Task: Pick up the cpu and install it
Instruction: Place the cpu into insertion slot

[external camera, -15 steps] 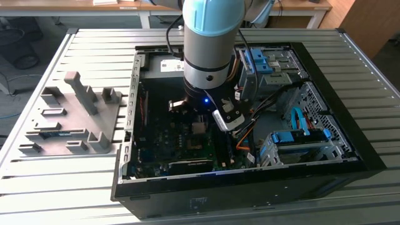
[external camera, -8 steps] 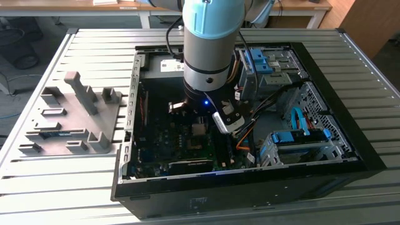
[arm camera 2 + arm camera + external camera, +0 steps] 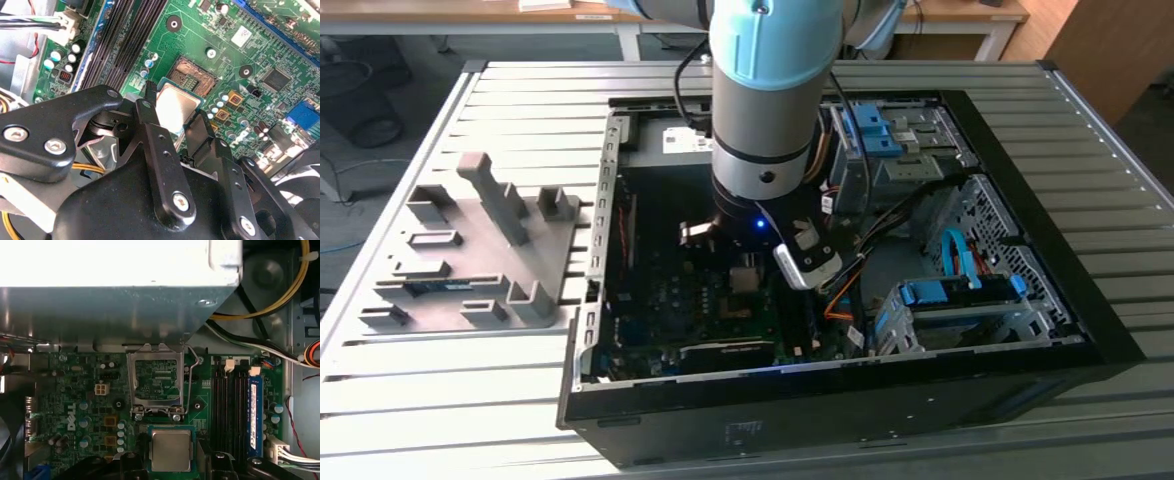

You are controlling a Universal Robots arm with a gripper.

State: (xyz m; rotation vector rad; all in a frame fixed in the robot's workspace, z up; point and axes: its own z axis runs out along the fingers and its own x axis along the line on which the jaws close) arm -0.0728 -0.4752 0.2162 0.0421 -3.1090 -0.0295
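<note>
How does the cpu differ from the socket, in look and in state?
The cpu has a plain silver-grey metal top; the socket shows a brownish field of contacts. The cpu is held in the gripper, not in the socket; the socket is fixed on the motherboard and empty. Both are square.

Edges of the cpu [image 3: 175, 112] are hidden behind the gripper [image 3: 174, 103]
</note>
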